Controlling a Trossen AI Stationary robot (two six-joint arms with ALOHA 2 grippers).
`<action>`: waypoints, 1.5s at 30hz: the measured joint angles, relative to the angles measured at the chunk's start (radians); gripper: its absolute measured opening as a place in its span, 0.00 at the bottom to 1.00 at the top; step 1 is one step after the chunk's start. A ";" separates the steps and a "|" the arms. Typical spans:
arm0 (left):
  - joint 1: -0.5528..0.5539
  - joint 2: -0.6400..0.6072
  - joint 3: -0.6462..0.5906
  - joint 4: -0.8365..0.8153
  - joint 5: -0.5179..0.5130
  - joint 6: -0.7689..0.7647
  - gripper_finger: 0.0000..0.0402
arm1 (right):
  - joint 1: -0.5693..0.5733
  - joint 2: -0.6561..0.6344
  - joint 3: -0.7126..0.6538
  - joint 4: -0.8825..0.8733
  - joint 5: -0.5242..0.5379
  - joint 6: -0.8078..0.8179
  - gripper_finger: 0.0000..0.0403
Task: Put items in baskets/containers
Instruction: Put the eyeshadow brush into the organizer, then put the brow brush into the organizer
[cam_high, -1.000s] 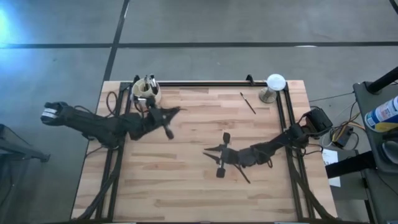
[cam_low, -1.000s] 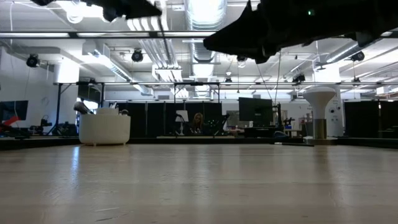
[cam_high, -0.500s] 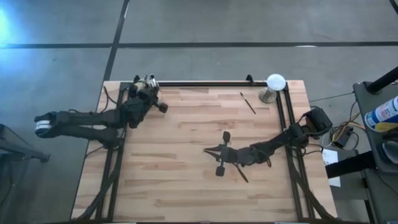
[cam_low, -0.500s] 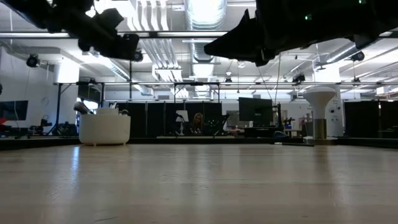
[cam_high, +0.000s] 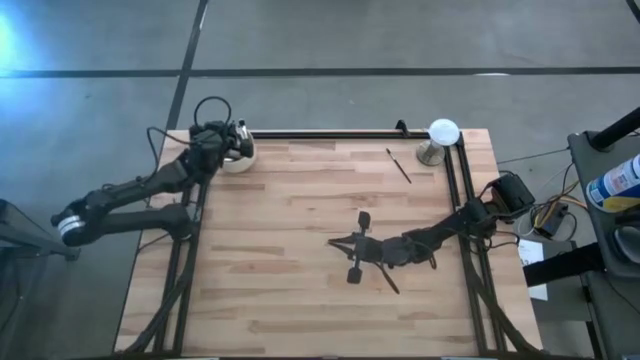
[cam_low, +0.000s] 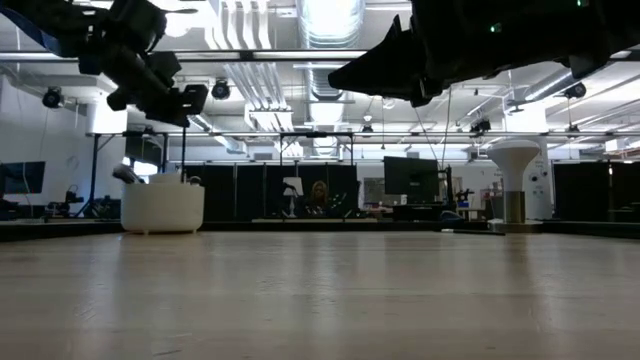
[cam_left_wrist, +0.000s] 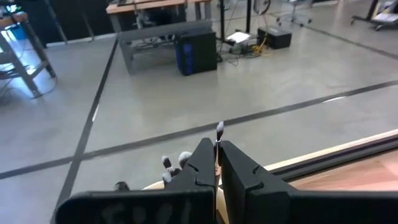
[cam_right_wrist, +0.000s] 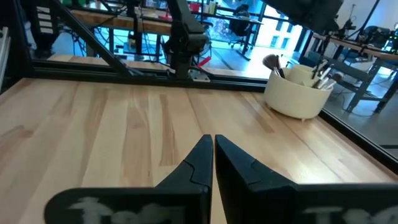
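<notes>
1. a thin brush (cam_left_wrist: 219, 144) is pinched upright in the closed left pincer (cam_high: 222, 136), held directly over the cream cup (cam_high: 240, 155) below it, evidently for dropping in; the left arm is stretched to the surface's (cam_high: 300, 280) far corner.
2. the right pincer (cam_high: 352, 255) is closed on nothing, hovering mid-surface; one brush (cam_high: 388, 281) lies well beyond.

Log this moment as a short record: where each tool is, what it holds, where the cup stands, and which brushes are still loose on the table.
left tool: over the cup, shut on a thin brush
right tool: mid-table, shut, nothing seen between its fingers
cup: far left corner, several brushes standing in it
loose brushes: one near the white dome
table: wooden
</notes>
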 joint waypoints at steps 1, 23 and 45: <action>0.006 0.000 0.001 -0.009 0.001 0.002 0.01 | 0.000 0.000 0.000 0.000 0.000 0.001 0.03; 0.027 -0.005 0.112 -0.250 -0.102 0.017 0.01 | 0.000 0.000 0.000 -0.004 0.000 0.003 0.03; 0.171 0.042 0.031 -0.179 0.058 -0.027 0.23 | 0.000 0.000 -0.002 -0.004 -0.002 0.002 0.03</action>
